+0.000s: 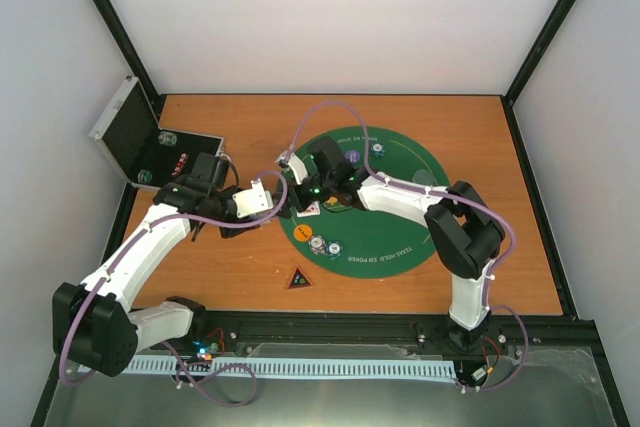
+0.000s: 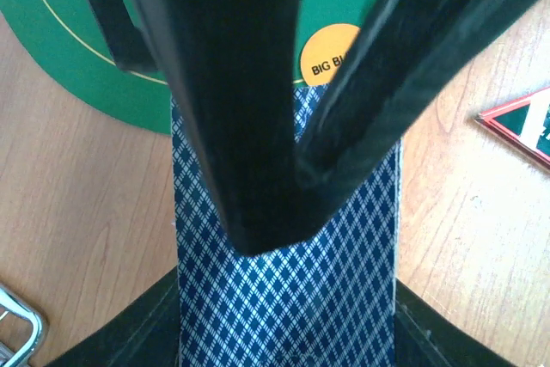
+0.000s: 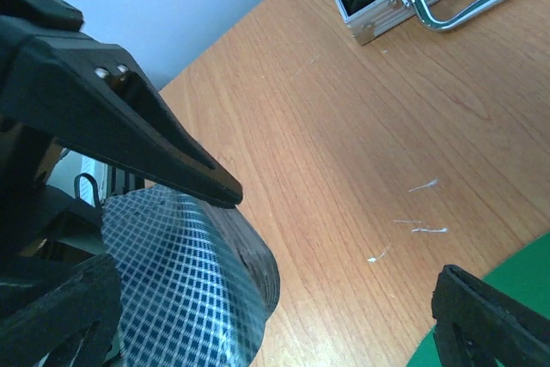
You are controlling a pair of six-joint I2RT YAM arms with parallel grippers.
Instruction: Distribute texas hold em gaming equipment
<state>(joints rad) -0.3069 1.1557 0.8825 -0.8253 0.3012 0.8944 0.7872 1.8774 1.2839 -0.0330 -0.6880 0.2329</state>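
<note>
Tool on the left arm (image 2: 288, 330) is clamped on a deck of small playing cards (image 2: 284, 290). The blue diamond-patterned backs face the wrist camera, and a finger grips each long edge. In the top view the deck sits at the 9 o'clock rim of the round green mat (image 1: 400, 237).

Tool on the right arm (image 3: 339, 238) stands wide apart with the deck between its fingers. One finger (image 3: 146, 126) reaches over the deck's top card; whether it touches cannot be told.

An orange chip (image 2: 331, 58) marked "BIG BL" lies on the mat just past the deck, at about 8 o'clock on the mat. Two chips (image 1: 318, 244) lie inside the rim near 7 o'clock, and more chips lie near 12 o'clock.

The dark red-edged triangle (image 1: 298, 278) lies flat on the bare wooden surface (image 1: 500, 147), off the mat at 7 o'clock and well apart from both tools. A silver case (image 1: 150, 147) stands open at the surface's 10 o'clock corner.
</note>
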